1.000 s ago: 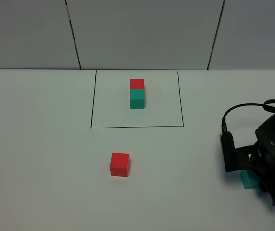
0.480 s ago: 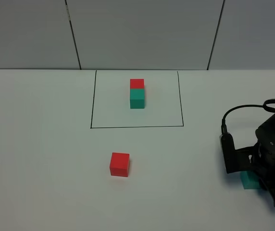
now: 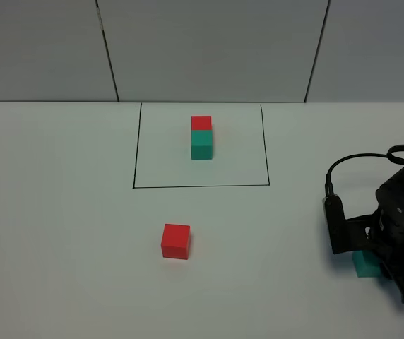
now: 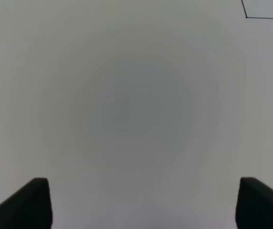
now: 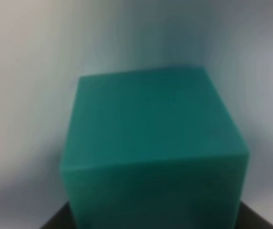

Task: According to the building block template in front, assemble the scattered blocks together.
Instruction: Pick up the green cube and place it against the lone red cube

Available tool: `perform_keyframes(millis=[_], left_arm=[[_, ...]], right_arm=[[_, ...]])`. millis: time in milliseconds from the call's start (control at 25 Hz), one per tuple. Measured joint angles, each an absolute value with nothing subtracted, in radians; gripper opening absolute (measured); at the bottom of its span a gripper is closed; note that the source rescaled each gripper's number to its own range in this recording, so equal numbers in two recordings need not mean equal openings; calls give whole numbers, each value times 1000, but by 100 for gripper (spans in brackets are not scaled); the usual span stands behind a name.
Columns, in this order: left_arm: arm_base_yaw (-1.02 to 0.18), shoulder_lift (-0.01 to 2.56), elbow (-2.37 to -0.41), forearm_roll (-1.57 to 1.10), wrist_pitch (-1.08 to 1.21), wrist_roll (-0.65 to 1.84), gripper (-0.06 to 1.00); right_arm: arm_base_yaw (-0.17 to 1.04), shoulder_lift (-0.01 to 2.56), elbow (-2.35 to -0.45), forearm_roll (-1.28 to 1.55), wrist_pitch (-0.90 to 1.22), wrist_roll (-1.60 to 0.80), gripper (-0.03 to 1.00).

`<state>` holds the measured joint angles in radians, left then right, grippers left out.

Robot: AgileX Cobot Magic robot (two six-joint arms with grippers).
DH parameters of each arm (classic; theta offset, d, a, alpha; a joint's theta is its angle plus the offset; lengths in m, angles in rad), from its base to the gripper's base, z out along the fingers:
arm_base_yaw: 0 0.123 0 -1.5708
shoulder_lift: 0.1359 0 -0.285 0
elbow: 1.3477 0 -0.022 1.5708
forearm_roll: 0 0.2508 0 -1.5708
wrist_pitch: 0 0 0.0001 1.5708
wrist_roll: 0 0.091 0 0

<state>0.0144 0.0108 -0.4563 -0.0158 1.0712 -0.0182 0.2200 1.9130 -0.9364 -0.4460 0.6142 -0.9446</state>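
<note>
The template, a red cube joined to a teal cube, sits inside a thin black rectangle at the table's back middle. A loose red cube lies in front of the rectangle. The loose teal cube lies at the right, partly hidden by the right arm, and fills the right wrist view. My right gripper is low over it, jaws shut. My left gripper is open and empty over bare table; it is out of the high view.
A black cable loops off the right arm. A corner of the black rectangle shows in the left wrist view. White table all around; grey panelled wall at the back.
My right gripper has sunk slightly over the teal cube. The cubes have not moved.
</note>
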Motion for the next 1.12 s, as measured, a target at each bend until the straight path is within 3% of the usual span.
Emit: perform_keyframes(millis=[320,520,1120], left_arm=[[14,11,-456,-16,1071,-18,94],[14,11,-456,-16,1071,-18,94],[14,11,-456,-16,1071,-18,94]], right_arm=[[221,1901,-939,-406,608,-962,1],[234,1893,-993,-350,715,-964,1],[398,1893,-1138,-326,878,-879,1]])
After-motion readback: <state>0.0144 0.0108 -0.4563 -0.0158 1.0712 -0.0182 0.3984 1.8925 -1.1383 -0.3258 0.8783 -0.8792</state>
